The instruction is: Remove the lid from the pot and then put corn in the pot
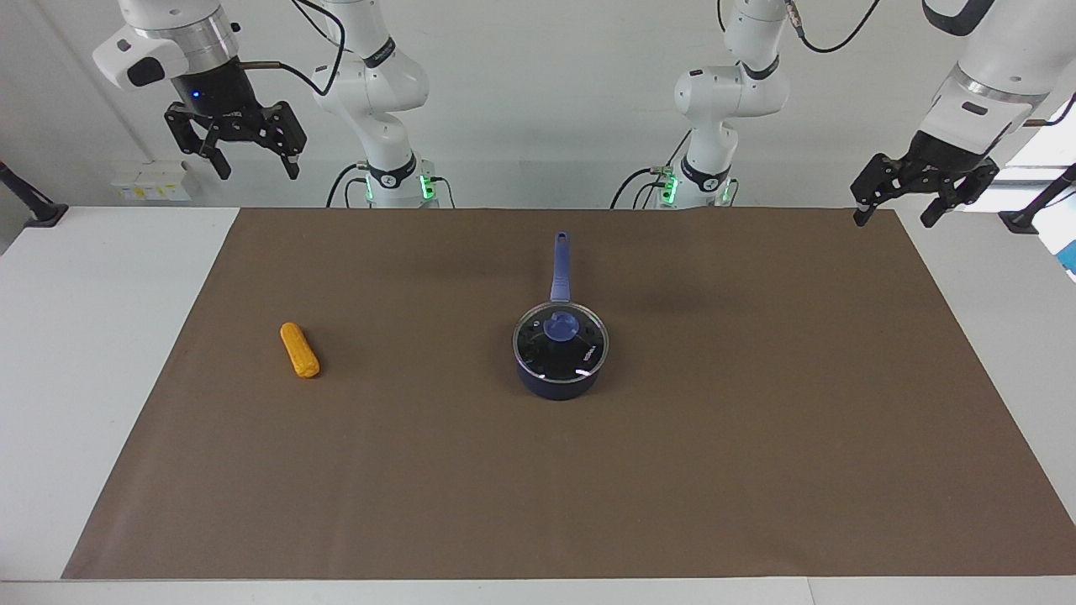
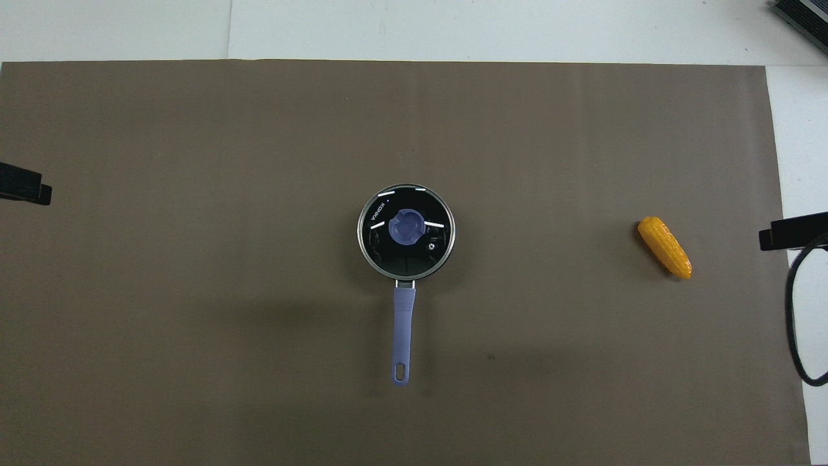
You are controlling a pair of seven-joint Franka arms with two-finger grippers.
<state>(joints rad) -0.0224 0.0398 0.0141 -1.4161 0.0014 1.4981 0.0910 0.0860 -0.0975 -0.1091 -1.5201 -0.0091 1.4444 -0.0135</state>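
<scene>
The pot (image 1: 558, 387) stands in the middle of the brown mat, its long blue handle (image 2: 403, 330) pointing toward the robots. The lid (image 1: 580, 349) sits flat on it, blue knob (image 2: 407, 229) in the centre. The corn (image 1: 299, 350) lies on the mat toward the right arm's end of the table, about level with the pot; it also shows in the overhead view (image 2: 664, 247). My right gripper (image 1: 257, 172) is open and empty, raised high over that end. My left gripper (image 1: 894, 220) is open and empty, raised by the middle of the mat's side edge at the left arm's end.
The mat (image 1: 756, 437) covers most of the white table (image 1: 76, 378), with bare strips at both ends. A black cable (image 2: 794, 310) hangs at the right arm's end. Black clamp mounts (image 1: 38, 210) stand at the table's corners near the robots.
</scene>
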